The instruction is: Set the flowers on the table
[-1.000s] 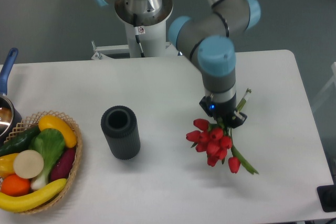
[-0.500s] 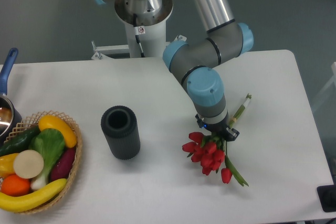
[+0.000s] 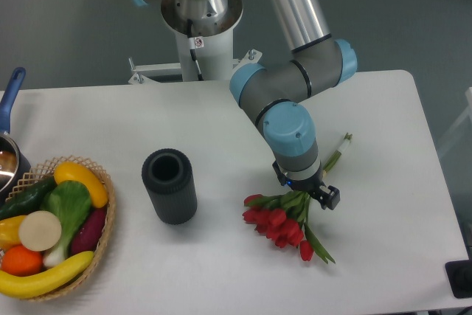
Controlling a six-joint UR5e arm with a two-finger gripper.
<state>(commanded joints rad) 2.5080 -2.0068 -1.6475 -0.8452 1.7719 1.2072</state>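
The flowers (image 3: 276,222), a bunch of red tulips with green stems, lie low over the white table (image 3: 221,123) right of centre. One bloom (image 3: 305,251) sticks out toward the front. The stem ends (image 3: 338,151) point to the back right. My gripper (image 3: 308,190) is open at the stems just behind the blooms. Its fingers are mostly hidden by the wrist and the leaves. I cannot tell whether the blooms touch the tabletop.
A dark ribbed cylinder vase (image 3: 169,186) stands left of the flowers. A wicker basket (image 3: 99,237) of fruit and vegetables sits at the front left. A pot with a blue handle (image 3: 9,101) is at the left edge. The arm's base (image 3: 200,12) is at the back.
The gripper has moved left and down toward the front with the flowers. The bunch has swung so its blooms point more to the left and sit lower over the table.
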